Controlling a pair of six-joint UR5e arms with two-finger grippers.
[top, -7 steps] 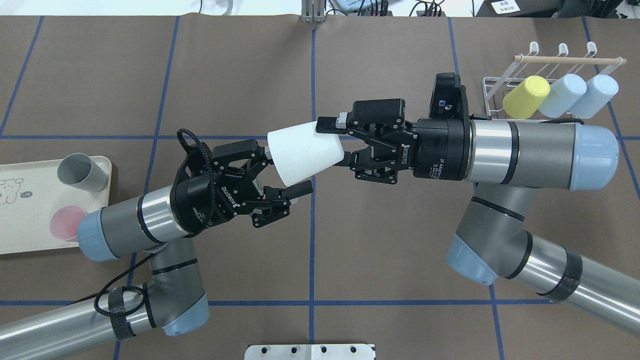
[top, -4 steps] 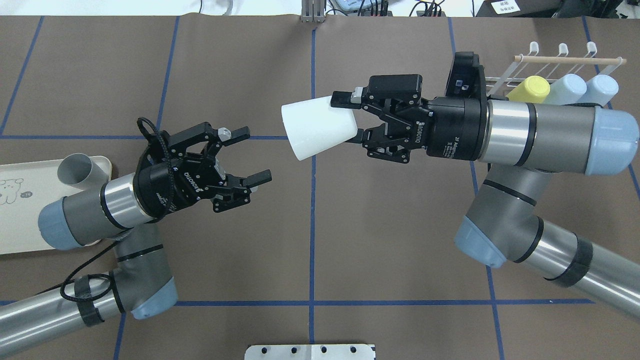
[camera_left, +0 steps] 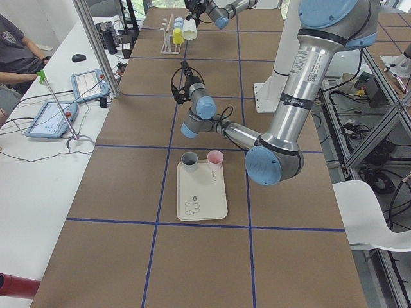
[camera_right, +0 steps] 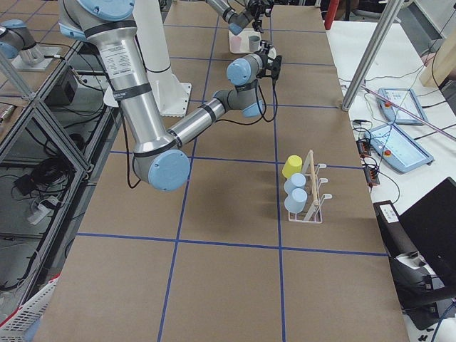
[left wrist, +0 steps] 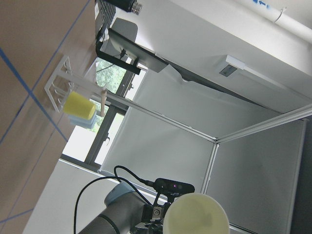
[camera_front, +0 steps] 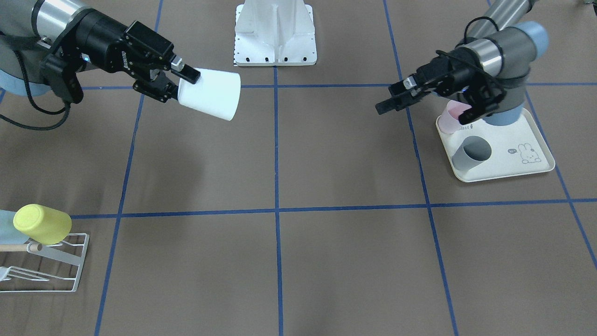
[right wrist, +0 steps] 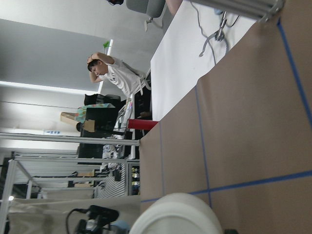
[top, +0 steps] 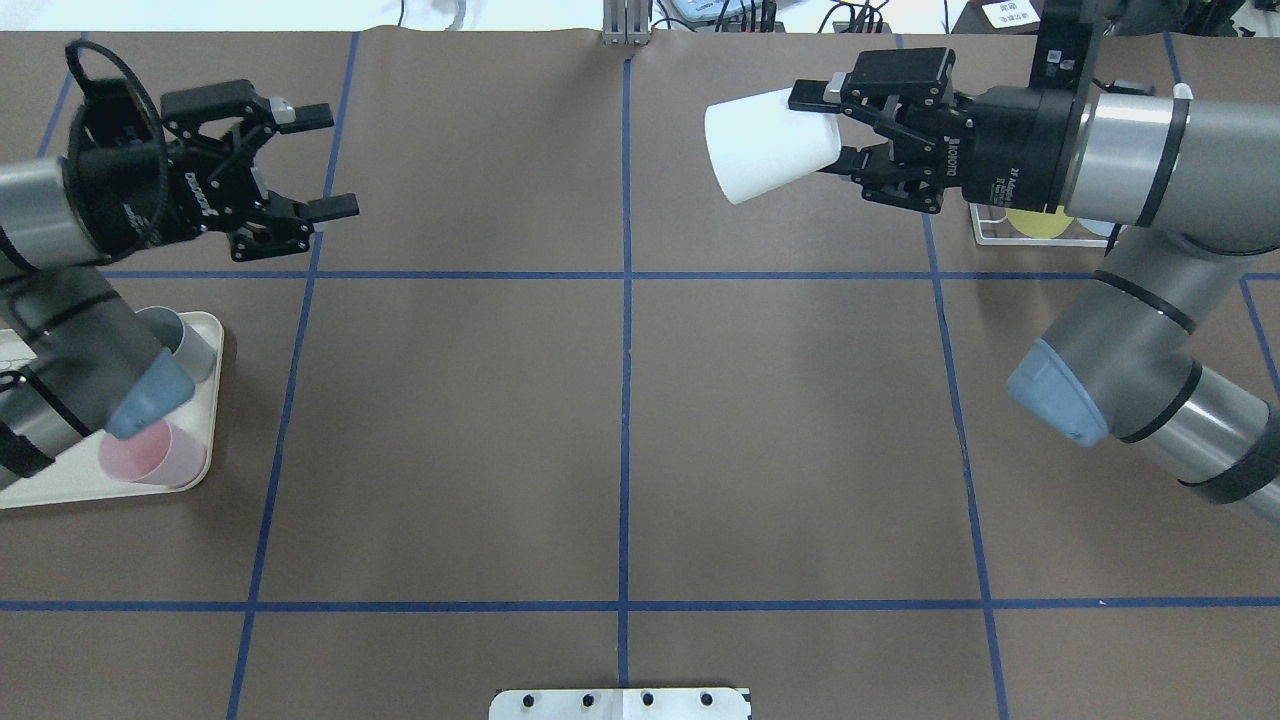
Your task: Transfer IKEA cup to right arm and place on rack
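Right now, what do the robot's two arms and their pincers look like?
The left arm and the right arm are round tubes of brushed silver and dark grey with pale blue joint caps. The left pincer and the right pincer are black, two-fingered, with open linkage bars and white Robotiq lettering. A black cable loops at the left wrist; a black strap rings the right arm.
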